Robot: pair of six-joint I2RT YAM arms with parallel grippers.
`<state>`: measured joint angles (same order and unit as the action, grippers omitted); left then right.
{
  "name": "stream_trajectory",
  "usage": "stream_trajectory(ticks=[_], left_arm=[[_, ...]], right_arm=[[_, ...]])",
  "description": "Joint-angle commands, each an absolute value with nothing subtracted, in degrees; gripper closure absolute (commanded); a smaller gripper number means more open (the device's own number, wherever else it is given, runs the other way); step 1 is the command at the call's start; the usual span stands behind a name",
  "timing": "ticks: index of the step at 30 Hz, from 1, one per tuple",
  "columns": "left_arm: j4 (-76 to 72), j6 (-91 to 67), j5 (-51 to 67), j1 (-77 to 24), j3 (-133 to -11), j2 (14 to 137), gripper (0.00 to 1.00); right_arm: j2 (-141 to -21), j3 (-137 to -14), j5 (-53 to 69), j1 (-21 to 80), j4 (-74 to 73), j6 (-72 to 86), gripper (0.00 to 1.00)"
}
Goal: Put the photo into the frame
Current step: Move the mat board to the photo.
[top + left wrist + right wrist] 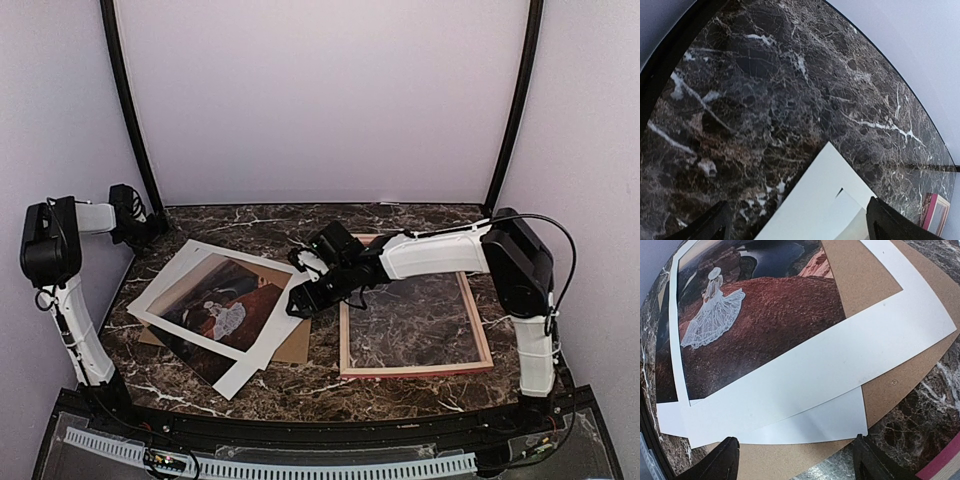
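The photo (225,302), a red-brown landscape with a white-dressed figure, lies left of centre on the table. A white mat (180,268) lies askew over it, and the picture shows through its window. The right wrist view shows the photo (765,315) under the mat (840,365). The pink frame (415,371) lies flat to the right, with only marble inside it. My right gripper (300,300) hovers open over the stack's right edge, its fingertips (727,462) at the upper part of that edge. My left gripper (155,228) is open at the back left, above the mat's far corner (820,200).
A brown cardboard board (875,275) lies under the mat and photo and sticks out at the right (295,345). A corner of the frame shows in both wrist views (945,465) (936,212). The marble table (300,225) ends at black posts and white walls.
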<state>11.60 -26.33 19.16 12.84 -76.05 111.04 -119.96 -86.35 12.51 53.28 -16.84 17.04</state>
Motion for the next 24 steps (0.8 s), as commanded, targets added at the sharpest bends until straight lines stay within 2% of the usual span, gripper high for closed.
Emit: stream_trajectory(ticks=[1,11,24], left_arm=[[14.4,-23.6,18.7,12.7,-81.5,115.6,0.04],[12.4,-24.4,23.3,12.0,-80.6,119.3,0.07],[15.4,-21.8,20.7,5.4,-80.1,120.5,0.11]], right_arm=[[-121.3,-88.5,13.4,54.2,-16.3,18.0,0.21],[-121.9,-88.5,11.4,54.6,-17.5,18.1,0.21],[-122.0,-85.3,11.6,54.7,-17.7,19.2,0.22]])
